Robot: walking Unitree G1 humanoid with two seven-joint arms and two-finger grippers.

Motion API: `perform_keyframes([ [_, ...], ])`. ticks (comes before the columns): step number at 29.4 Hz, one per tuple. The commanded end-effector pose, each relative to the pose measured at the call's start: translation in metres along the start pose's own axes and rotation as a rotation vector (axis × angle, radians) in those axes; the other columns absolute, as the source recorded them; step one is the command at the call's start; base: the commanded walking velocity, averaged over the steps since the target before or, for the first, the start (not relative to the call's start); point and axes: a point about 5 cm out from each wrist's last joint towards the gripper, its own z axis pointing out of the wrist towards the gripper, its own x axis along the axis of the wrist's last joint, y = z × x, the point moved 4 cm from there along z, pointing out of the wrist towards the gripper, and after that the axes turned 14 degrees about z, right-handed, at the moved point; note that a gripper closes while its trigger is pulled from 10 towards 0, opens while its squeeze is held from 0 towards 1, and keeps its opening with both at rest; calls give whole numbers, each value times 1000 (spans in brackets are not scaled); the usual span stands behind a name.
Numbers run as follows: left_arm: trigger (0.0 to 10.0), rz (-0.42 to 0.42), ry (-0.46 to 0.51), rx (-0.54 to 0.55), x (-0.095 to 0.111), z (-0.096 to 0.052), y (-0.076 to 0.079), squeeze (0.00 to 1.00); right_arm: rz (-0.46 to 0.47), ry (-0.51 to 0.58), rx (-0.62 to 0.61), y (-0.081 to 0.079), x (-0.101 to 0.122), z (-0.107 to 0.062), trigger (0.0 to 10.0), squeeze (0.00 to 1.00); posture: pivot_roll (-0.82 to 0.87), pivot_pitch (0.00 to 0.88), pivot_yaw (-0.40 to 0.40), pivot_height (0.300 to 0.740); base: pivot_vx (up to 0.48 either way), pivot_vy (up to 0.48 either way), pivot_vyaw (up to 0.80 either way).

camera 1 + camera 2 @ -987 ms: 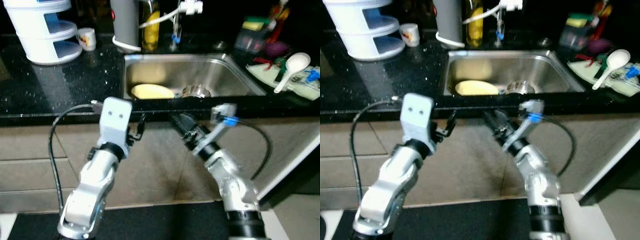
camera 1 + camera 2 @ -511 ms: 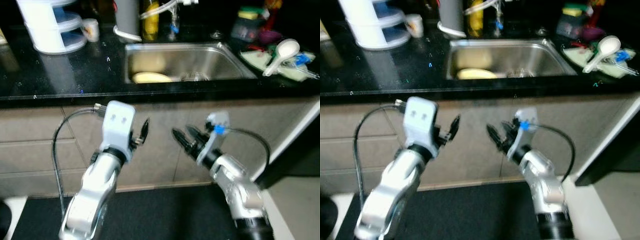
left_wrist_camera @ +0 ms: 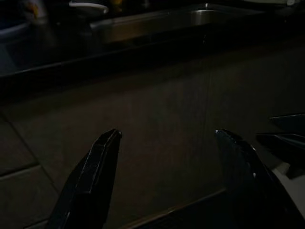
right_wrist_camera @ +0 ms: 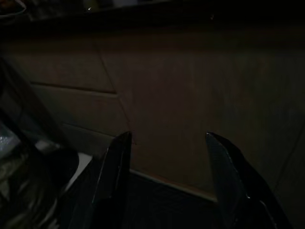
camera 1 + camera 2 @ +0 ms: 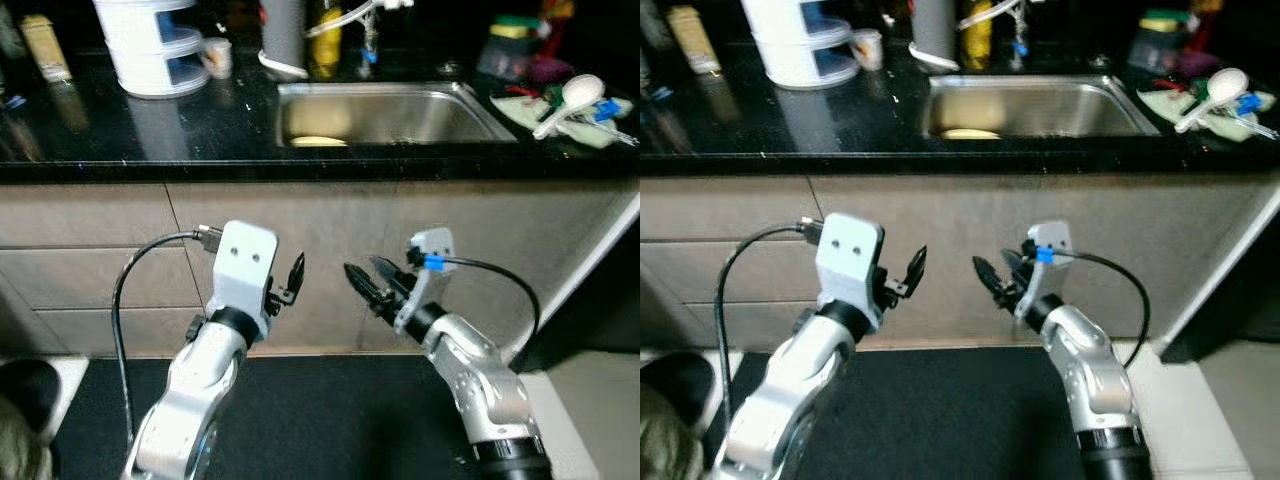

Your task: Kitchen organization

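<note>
Head view: my left gripper point(image 5: 292, 283) and right gripper point(image 5: 366, 283) hang below the desk point(image 5: 150, 140) edge, jaws apart, empty. The yellow plate point(image 5: 318, 141) lies in the sink point(image 5: 400, 100), up and ahead. Wrist views: dark cabinet front point(image 3: 157, 138), both jaws spread.

Soft, slightly blurred head views under dim indoor light; very dark wrist views.

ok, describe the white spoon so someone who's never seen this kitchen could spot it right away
Start at the steel sink set in the black countertop. Go to the robot's right of it, to the cluttered pale mat by the counter's end. The white spoon lies on that mat: a large round-bowled plastic ladle, plain white among smaller coloured items.
</note>
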Motion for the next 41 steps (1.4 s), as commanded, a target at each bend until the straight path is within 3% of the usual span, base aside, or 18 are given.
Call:
perform_keyframes([
  [1, 10000, 13, 5, 8, 1, 0, -2, 0, -10, -16, 2, -2, -3, 1, 10000, 0, 2, 0, -36, 740, 0, 0, 0],
  [6, 10000, 17, 11, 8, 3, 1, -2, 0, -12, -25, -14, -1, -3, 1, 10000, 0, 2, 0, -35, 740, 0, 0, 0],
  [20, 10000, 63, 21, -3, 5, 2, 1, 0, 17, -25, -42, 5, -3, 1, 10000, 0, -2, 0, -34, 740, 0, 0, -800],
  [24, 10000, 110, 18, 8, 4, 3, 0, 0, 10, -22, -91, 14, -2, 0, 10000, 0, -2, 0, -33, 740, 0, 0, -800],
  [30, 10000, 187, 10, 19, -1, 1, -2, 0, -8, -16, -194, 36, 0, -7, 10000, 0, -3, 0, -34, 740, 0, 0, -800],
  [31, 10000, 243, 20, 9, -1, 0, 2, 0, -30, -25, -270, 54, -3, -15, 10000, 0, -5, 0, -32, 740, 0, 0, -800],
  [34, 10000, 323, 59, -26, 6, 0, 11, 0, -51, -44, -367, 78, -10, -27, 10000, 0, -6, 0, -34, 740, 0, 0, -800],
  [41, 10000, 456, 94, -59, 8, -1, 21, 0, -47, -60, -432, 96, -17, -39, 10000, 0, 1, 0, -36, 740, 0, 0, -800],
])
